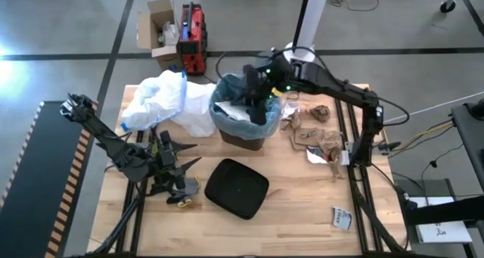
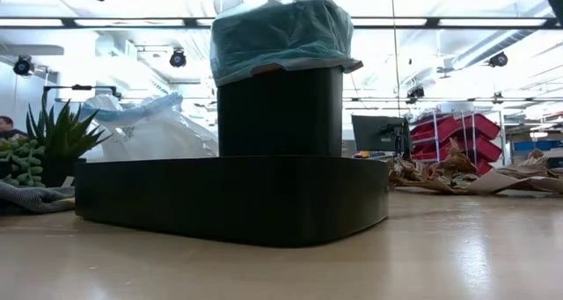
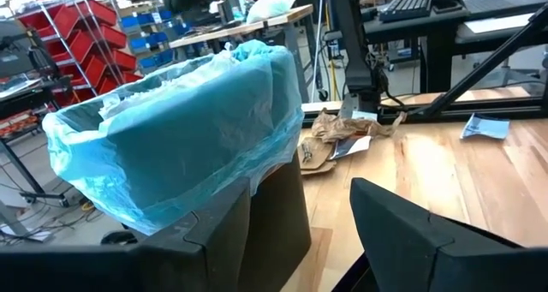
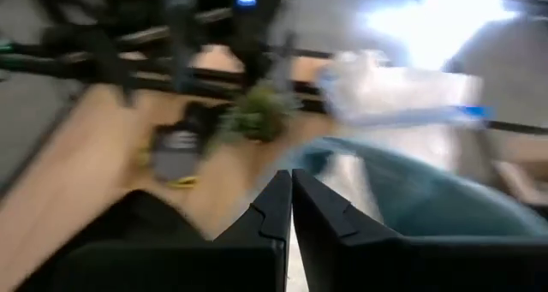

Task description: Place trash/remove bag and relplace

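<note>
Bag lining bin, right hand closed above it, seemingly empty

My overhead camera looks down at a slant on the table. My low one sits at tabletop level, close behind the black lid. Both, like my left wrist camera, share the blue-lined bin.
</note>
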